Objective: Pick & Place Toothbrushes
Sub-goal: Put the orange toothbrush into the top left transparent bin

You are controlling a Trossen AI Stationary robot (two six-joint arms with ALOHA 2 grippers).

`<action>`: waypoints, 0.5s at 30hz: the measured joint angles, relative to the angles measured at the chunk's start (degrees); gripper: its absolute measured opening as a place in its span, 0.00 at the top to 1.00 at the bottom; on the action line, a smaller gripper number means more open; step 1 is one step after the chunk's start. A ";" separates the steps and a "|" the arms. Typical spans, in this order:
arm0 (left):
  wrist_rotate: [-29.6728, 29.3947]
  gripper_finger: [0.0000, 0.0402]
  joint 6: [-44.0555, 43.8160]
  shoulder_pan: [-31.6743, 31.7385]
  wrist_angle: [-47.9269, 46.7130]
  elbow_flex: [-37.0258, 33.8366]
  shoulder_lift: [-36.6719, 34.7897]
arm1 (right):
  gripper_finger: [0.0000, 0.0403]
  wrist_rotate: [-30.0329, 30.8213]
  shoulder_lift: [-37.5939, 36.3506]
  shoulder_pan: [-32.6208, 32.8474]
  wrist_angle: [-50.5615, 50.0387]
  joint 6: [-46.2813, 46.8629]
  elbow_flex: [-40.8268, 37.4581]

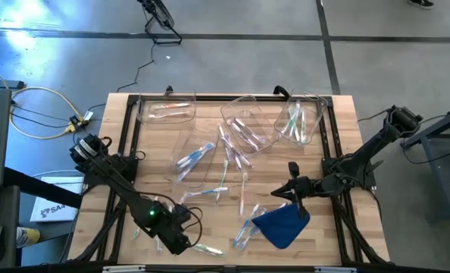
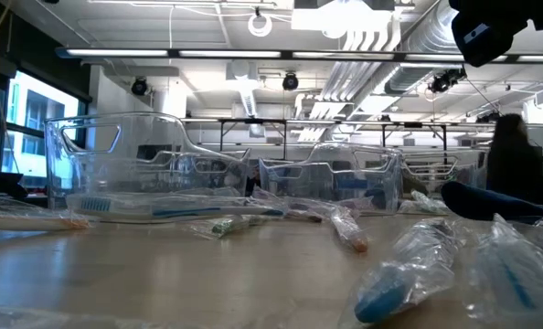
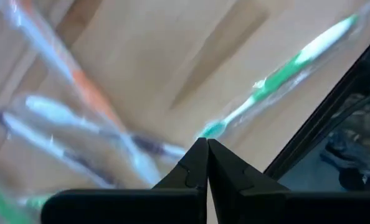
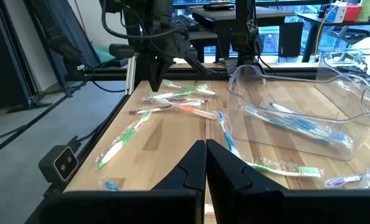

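Your left pincer [image 1: 181,244] sits low at the 7 o'clock corner of the pale wooden desk [image 1: 346,136], its two dark fingers [image 3: 225,174] pressed together with nothing between them. Just past their tips lies a green-and-white toothbrush in a clear wrapper [image 3: 278,78]; in the left wrist view its near end seems to meet the tips, but you cannot tell whether it is touched. An orange-handled toothbrush [image 3: 88,93] and other blurred ones lie beside it.

Your right pincer [image 1: 295,196] hangs toward 4 o'clock, over the dark blue folded cloth [image 1: 283,226], fingers together and empty.

Slim wrapped toothbrushes [image 1: 232,163] with green, blue and pink accents are scattered across the middle of the desk and down toward 6 o'clock. More lie inside the clear plastic bins [image 1: 244,121] lined from 11 to 1 o'clock, and blue-handled ones [image 4: 294,124] rest in the clear bin [image 1: 195,155] near the centre.
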 joint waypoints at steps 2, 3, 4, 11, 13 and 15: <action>2.61 0.99 -0.83 0.02 -0.48 0.00 0.00 | 0.99 0.00 0.00 0.00 0.01 0.00 0.02; 3.64 0.99 -1.03 0.04 -0.52 0.00 0.00 | 0.99 0.00 0.00 0.00 0.01 0.00 0.02; 3.96 0.99 -1.10 0.04 -0.45 0.00 0.00 | 0.99 0.00 0.00 0.00 0.01 0.00 0.01; 4.34 0.99 -1.08 0.07 -1.59 0.00 0.00 | 0.99 0.02 0.00 0.00 -1.67 0.09 0.00; 4.34 0.99 -3.14 0.09 -4.82 0.00 0.00 | 0.99 0.00 0.00 0.00 -2.54 0.73 0.00; 4.36 0.99 -8.17 0.09 -9.06 0.00 0.14 | 0.99 0.00 0.00 0.00 -2.84 1.65 0.02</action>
